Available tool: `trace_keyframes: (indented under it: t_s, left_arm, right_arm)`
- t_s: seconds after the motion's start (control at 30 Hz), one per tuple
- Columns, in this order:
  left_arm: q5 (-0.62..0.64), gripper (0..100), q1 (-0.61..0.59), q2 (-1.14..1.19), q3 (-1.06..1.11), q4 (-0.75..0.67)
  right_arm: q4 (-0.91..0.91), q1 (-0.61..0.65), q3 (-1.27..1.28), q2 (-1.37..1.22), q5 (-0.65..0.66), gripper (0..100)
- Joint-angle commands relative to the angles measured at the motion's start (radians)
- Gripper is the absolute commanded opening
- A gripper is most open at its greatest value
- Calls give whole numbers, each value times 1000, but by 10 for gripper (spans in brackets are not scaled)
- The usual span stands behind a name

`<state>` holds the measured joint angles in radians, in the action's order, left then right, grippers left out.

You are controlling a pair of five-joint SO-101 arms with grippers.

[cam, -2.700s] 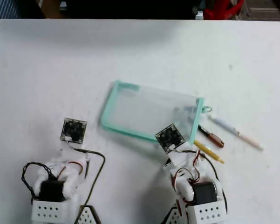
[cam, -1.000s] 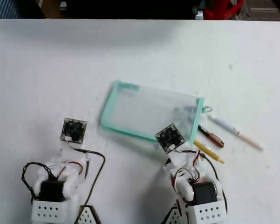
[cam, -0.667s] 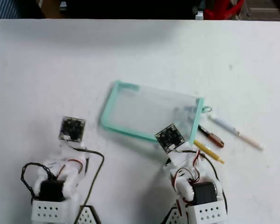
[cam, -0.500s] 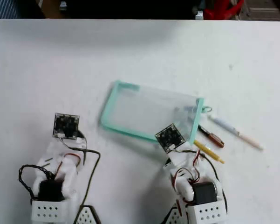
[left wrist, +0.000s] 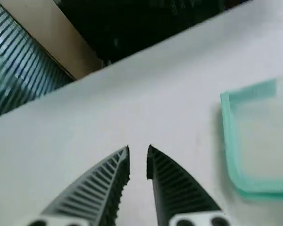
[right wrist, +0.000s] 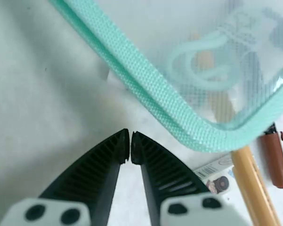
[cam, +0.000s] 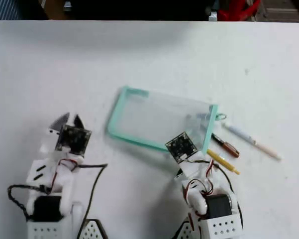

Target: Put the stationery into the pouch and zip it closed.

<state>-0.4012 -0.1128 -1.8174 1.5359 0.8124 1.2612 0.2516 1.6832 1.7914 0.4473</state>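
So my left claw (cam: 69, 119) has just swung forward off its rest. It now hangs over the table (cam: 214, 59) beside the pouch (cam: 116, 109), on the end away from the pens, cracked slightly apart with nothing in it, while my right claw (right wrist: 130, 133) hasn't budged, pinched closed and empty at the pouch's near edge. Nothing's packed yet, since the brown pen (cam: 225, 144), yellow pencil (cam: 223, 162) and white pen (cam: 251, 139) all lie outside by the zip end. What looks like a small printed sticker (right wrist: 215, 175) sits by the pencil, too tiny for me to read.
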Motion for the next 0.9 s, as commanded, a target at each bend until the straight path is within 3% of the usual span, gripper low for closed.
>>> trace_keyframes:
  t_s: [0.0, 0.17, 0.47, 0.57, 0.77, 0.87]
  left_arm:
    - [48, 95, 113, -5, -189, 61]
    - [115, 120, 217, 90, -216, 66]
    - [117, 120, 222, 687, -453, 80]
    - [114, 124, 265, 704, -450, 74]
    - [-32, 195, 510, 714, -486, 54]
    - [-37, 195, 516, 731, -494, 6]
  right_arm:
    - [7, -4, 8, 8, 0, 21]
    - [7, -10, 8, 8, -2, 21]
    - [7, -12, 8, 8, -2, 18]
    - [7, -5, 8, 8, -2, 21]
    - [7, -4, 8, 7, -2, 19]
    - [7, -4, 8, 7, -2, 18]
